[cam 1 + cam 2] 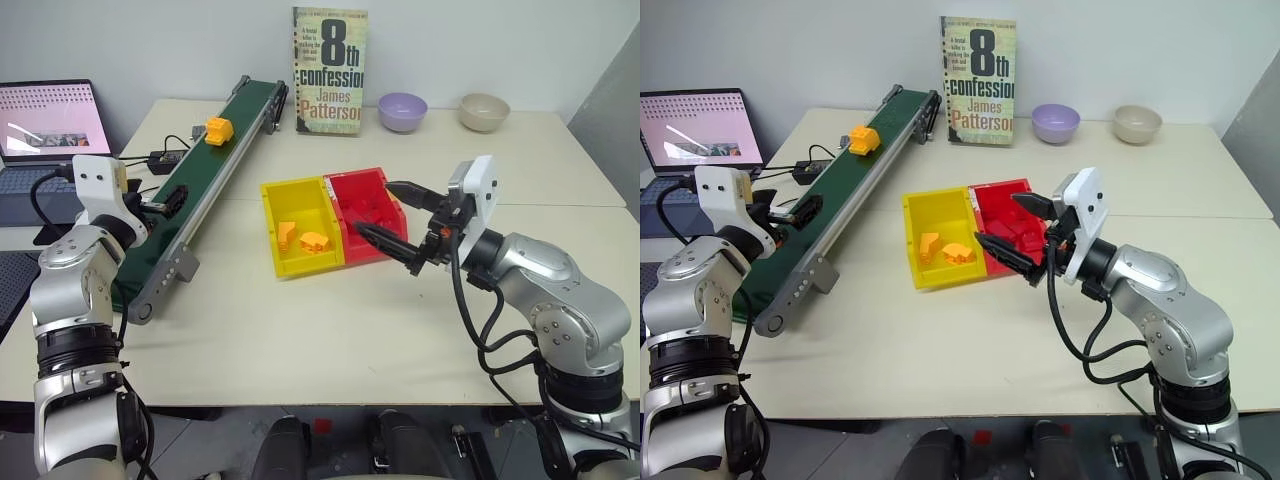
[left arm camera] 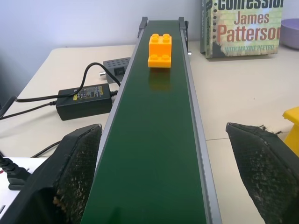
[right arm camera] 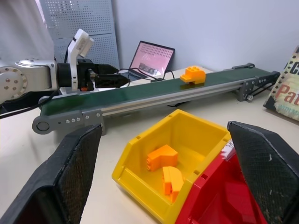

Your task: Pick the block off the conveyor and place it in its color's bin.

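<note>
Two orange pieces (image 1: 302, 239) in bin (image 1: 278, 197); one block (image 1: 218, 130) on conveyor (image 1: 200, 190)

Yellow-orange block (image 2: 160, 50) on dark green conveyor (image 2: 154, 140) (grey rails); yellow bin (image 1: 297, 228).

block (image 1: 218, 130) on conveyor (image 1: 200, 200) (far end) | bin (image 1: 297, 228) right of conveyor

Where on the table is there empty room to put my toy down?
Bare tabletop lies in front of the yellow bin, and more right of the red bin, below the bowls. Crowded: cables and adapter left of the conveyor.
</note>
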Controlling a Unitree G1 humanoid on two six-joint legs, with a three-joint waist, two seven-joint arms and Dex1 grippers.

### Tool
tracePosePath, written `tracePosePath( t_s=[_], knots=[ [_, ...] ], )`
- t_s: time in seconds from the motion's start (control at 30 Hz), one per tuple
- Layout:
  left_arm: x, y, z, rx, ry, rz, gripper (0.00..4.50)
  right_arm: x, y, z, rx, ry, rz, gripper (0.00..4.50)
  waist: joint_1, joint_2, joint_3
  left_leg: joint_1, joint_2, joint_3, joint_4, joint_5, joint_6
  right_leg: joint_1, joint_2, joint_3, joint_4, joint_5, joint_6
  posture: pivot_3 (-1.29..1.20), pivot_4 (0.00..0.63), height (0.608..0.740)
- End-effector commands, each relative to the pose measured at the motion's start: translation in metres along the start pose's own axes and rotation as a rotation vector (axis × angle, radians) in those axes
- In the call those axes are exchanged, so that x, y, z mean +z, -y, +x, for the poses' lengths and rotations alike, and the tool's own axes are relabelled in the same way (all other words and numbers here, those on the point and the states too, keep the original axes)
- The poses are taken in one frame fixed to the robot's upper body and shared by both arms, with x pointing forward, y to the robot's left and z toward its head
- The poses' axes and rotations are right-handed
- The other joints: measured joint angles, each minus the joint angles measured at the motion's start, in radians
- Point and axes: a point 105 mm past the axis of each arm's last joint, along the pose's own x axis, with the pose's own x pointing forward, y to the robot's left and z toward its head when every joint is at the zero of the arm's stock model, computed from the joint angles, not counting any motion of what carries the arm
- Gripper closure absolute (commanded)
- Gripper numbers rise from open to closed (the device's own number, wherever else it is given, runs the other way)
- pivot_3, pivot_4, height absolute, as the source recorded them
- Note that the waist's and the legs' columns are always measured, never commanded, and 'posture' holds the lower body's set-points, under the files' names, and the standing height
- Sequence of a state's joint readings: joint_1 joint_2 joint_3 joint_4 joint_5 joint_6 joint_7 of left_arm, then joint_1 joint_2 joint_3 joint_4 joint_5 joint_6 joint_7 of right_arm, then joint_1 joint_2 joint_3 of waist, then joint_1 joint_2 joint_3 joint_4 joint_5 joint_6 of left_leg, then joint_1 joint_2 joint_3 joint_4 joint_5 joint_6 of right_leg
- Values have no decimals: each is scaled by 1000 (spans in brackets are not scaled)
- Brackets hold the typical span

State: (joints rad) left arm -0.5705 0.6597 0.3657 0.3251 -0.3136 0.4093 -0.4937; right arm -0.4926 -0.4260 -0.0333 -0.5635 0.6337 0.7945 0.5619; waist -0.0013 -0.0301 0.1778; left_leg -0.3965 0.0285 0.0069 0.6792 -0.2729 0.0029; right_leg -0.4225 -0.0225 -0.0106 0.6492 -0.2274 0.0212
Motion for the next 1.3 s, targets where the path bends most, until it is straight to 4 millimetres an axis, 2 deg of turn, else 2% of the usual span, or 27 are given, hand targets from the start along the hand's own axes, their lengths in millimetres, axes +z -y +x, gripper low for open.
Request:
tracePosePath(
  t_s=[0.03, 0.23, 1.1, 1.2, 1.3],
  knots=[
    [21, -4, 2, 0, 60, 26, 45, 13, -18, 1, 118, 35, -33, 0, 0, 0, 0, 0, 0, 0, 0, 0, 0, 0, 0, 0, 0, 0, 0, 0, 150, 740],
    [20, -3, 8, -6, 54, 27, 45, 16, -29, 4, 190, 33, -37, 0, 0, 0, 0, 0, 0, 0, 0, 0, 0, 0, 0, 0, 0, 0, 0, 0, 150, 740],
    [0, -5, 14, 6, -12, 33, 45, 23, -22, 5, 142, 26, -44, 0, 0, 0, 0, -1, 0, 0, 0, 0, 0, 0, 0, 0, 0, 0, 0, 0, 150, 740],
    [0, -22, 10, 91, -12, 58, 510, 23, -21, 4, 139, 27, -40, 0, 0, 0, 0, 0, 0, 0, 0, 0, 0, 0, 0, 0, 0, 0, 0, 0, 150, 740],
    [-5, -22, 8, 72, -43, 50, 1151, 22, -20, 4, 136, 28, -36, 0, 0, 0, 0, 0, 0, 0, 0, 0, 0, 0, 0, 0, 0, 0, 0, 0, 150, 740]
  ],
)
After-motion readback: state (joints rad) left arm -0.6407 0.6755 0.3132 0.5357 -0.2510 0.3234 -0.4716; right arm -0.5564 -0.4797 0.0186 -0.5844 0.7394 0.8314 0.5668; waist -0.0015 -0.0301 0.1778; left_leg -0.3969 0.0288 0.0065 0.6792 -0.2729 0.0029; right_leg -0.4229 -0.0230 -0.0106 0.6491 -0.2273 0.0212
